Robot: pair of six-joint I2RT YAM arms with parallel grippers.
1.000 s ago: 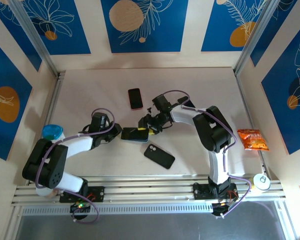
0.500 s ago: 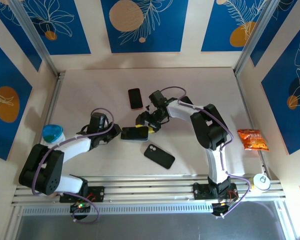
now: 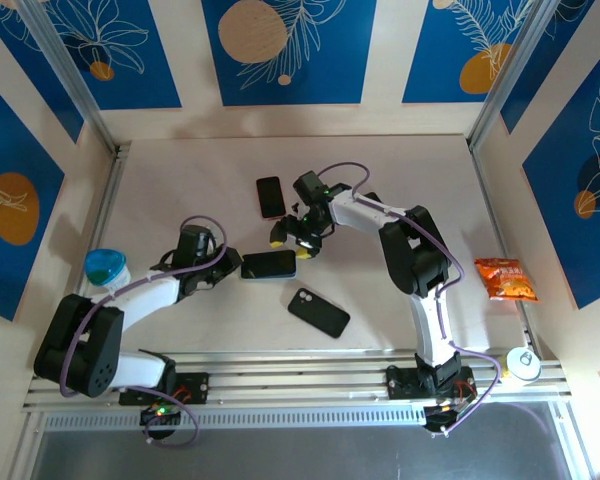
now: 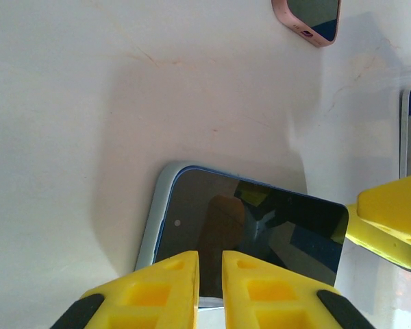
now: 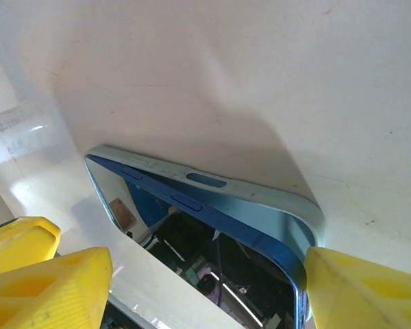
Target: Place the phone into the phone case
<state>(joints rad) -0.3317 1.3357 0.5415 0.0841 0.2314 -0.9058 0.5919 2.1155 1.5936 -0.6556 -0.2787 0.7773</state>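
The phone (image 3: 272, 264) lies screen up in the light blue phone case (image 4: 153, 223) at mid-table. In the right wrist view the phone's dark blue edge (image 5: 260, 236) stands a little above the case's wall (image 5: 260, 195). My left gripper (image 3: 230, 266) is at the phone's left end. Its yellow fingers (image 4: 253, 288) are shut side by side over the screen (image 4: 260, 226), with nothing between them. My right gripper (image 3: 292, 242) hangs open just behind the phone's right end. Its fingertips (image 5: 359, 288) stand wide apart on either side of that end.
A pink-edged phone (image 3: 270, 197) lies farther back, and a black phone (image 3: 318, 312) lies nearer the front. A blue-lidded cup (image 3: 105, 266) stands at the left wall. At the right edge are an orange snack bag (image 3: 507, 278) and a white round object (image 3: 521, 362).
My right gripper has opened wider and drawn back, off the phone's right end. The left gripper has stayed shut at the left end.
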